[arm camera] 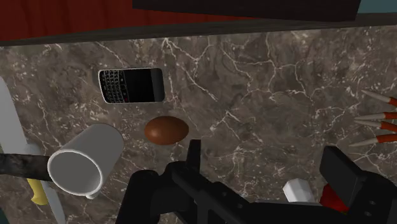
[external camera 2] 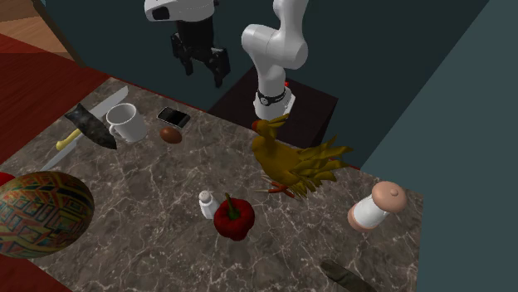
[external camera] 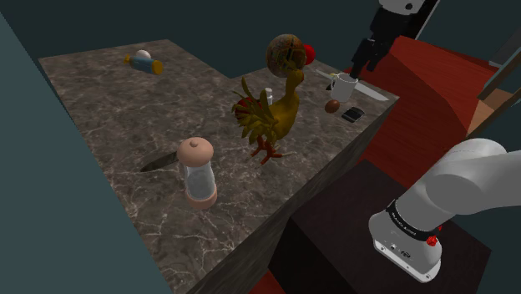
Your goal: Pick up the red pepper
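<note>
Gripper (external camera 2: 204,73) is wide open w/ nothing between the black fingers (arm camera: 194,153). It hangs in the air above the counter edge and touches nothing; in the wrist view veined stone and a small white shaker show below through the gap.

The red pepper (external camera 2: 234,217) sits upright on the counter (external camera 2: 149,191), well apart from the gripper. It is glossy and lobed w/ a dark curved stem, just beside a small white shaker (external camera 2: 207,203), and lies between the big patterned egg (external camera 2: 41,211) and the rubber chicken (external camera 2: 290,162). In the shoulder view it peeks out behind the chicken's tail.

Counter is dark brown marble w/ thin white veins and a square edge.

Nearer the gripper:
- White mug (arm camera: 83,165) – smooth, standing upright w/ the mouth open to the wrist camera.
- Small brown egg (arm camera: 166,130) – smooth oval, just beside the mug.
- Black phone (arm camera: 132,85) – flat, w/ keypad and a silver rim.
- Knife (external camera 2: 101,106) – long pale blade, by the mug.

Chicken is yellow w/ ragged feathers and orange feet. Farther along stands a grinder (external camera 2: 375,207) – clear body, rounded tan cap.
</note>
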`<state>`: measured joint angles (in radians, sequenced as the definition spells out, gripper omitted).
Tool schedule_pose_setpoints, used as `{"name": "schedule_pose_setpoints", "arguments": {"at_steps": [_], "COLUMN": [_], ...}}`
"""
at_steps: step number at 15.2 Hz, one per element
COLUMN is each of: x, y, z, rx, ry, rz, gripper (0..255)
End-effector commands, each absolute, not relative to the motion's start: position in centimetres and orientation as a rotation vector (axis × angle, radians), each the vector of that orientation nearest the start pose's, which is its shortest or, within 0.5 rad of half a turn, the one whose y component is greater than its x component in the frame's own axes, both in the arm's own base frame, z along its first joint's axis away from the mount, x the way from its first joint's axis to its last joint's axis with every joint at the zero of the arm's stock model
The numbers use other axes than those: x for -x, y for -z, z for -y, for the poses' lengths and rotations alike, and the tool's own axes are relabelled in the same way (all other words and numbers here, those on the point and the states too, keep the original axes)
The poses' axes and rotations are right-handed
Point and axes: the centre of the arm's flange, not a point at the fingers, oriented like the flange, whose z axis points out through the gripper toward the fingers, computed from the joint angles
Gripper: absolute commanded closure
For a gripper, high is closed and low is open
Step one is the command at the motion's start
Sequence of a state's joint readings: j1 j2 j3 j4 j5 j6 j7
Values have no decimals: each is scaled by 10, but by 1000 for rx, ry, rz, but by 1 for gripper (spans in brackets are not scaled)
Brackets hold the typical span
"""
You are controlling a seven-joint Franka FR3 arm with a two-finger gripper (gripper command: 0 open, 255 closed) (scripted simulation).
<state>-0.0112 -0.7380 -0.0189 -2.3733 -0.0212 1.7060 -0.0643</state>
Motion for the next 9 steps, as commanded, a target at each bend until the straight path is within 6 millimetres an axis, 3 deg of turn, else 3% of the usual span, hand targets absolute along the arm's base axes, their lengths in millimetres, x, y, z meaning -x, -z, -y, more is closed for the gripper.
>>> {"name": "schedule_pose_setpoints", "arguments": {"at_steps": [1, 9], "x": [-332, -420], "y": [-579, -548], "z": [13, -35], "rx": [3151, 3071], "ry": [111, 51], "rz": [64, 263], "gripper": [0, 0]}}
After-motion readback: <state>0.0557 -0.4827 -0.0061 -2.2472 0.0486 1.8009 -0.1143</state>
